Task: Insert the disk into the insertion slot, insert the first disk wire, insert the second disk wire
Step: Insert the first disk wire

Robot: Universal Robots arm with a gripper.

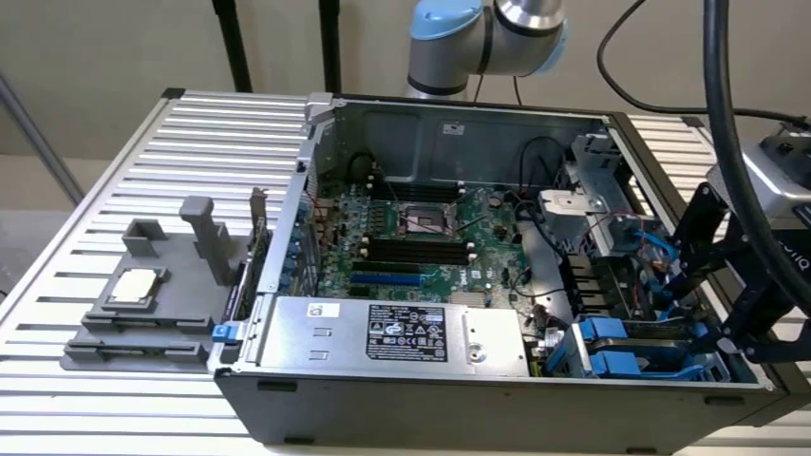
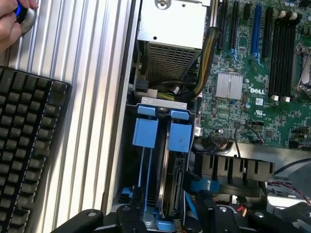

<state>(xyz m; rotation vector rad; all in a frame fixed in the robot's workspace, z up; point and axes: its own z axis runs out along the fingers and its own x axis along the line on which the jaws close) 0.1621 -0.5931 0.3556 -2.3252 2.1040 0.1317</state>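
The insertion slot (image 2: 163,109) is a drive cage at the edge of the open computer case, with two bright blue tabs (image 2: 146,131) side by side; it is also seen as the insertion slot (image 1: 621,347) near the case's front corner, at the exterior view's right. Under one blue tab, a metal edge that looks like the disk (image 2: 171,187) stands edge-on inside the cage. My gripper (image 2: 170,221) hovers just over the cage, open, with its black fingers (image 2: 131,216) on either side and nothing held. My gripper (image 1: 697,304) hangs above that corner. Thin blue wires (image 1: 652,256) lie beside the cage.
A silver power-supply box (image 1: 393,332) and the green motherboard (image 1: 424,237) lie inside the case. A grey stand with a chip (image 1: 133,294) sits on the ribbed table (image 1: 127,161). A black keyboard (image 2: 29,145) and a person's hand (image 2: 12,19) are near the case.
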